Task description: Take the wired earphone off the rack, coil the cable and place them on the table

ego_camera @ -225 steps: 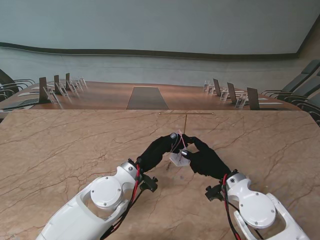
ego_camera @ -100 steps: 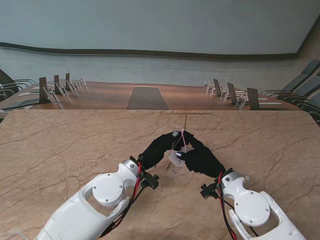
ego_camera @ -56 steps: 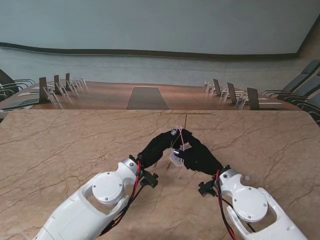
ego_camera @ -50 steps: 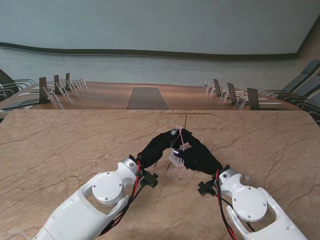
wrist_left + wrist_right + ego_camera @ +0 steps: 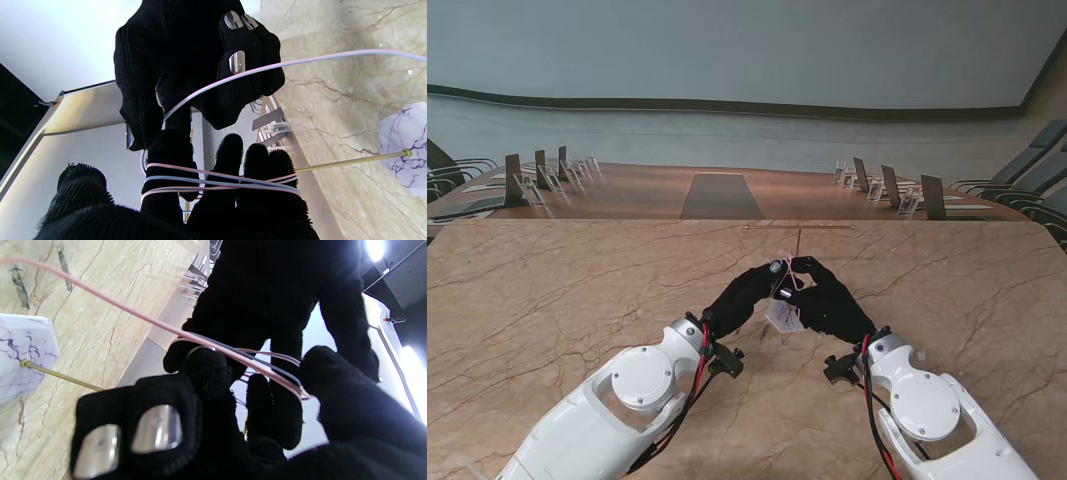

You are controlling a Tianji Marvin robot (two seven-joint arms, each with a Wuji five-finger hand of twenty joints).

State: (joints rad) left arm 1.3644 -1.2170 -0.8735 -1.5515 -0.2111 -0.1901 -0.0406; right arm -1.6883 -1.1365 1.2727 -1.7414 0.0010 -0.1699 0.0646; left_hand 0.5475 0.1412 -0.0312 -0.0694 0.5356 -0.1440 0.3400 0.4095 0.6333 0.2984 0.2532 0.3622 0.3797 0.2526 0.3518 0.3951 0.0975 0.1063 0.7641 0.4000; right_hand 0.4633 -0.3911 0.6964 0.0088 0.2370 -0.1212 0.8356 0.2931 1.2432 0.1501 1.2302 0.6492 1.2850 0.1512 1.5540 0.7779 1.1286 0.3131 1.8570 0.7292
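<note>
Both hands meet over the middle of the table, right in front of the rack. Left hand (image 5: pixel 749 288) has its fingers (image 5: pixel 257 173) straight and close together, and the cable (image 5: pixel 220 183) is looped around them in several turns, pinkish and pale blue strands crossing over each other, so it's basically holding the coil. Right hand (image 5: pixel 827 305) is curled just beside it with the loose strand pinched at its fingertips (image 5: pixel 205 368); from there the cable runs off in a loose curve to the side past the rack's base (image 5: pixel 405 146). Can't make out the earbuds themselves in any view. In the stand view the wire is just a thin pink bit (image 5: pixel 792 278) between the two black gloves, held up off the table (image 5: pixel 557 300). The rack (image 5: pixel 799 240) is a thin brass T-shaped rod standing upright on a white marbled base (image 5: pixel 783 316), base sitting right under the hands, nearer to me than the crossbar. Beyond the table there's another long table with name stands (image 5: pixel 872 185) and chairs.
</note>
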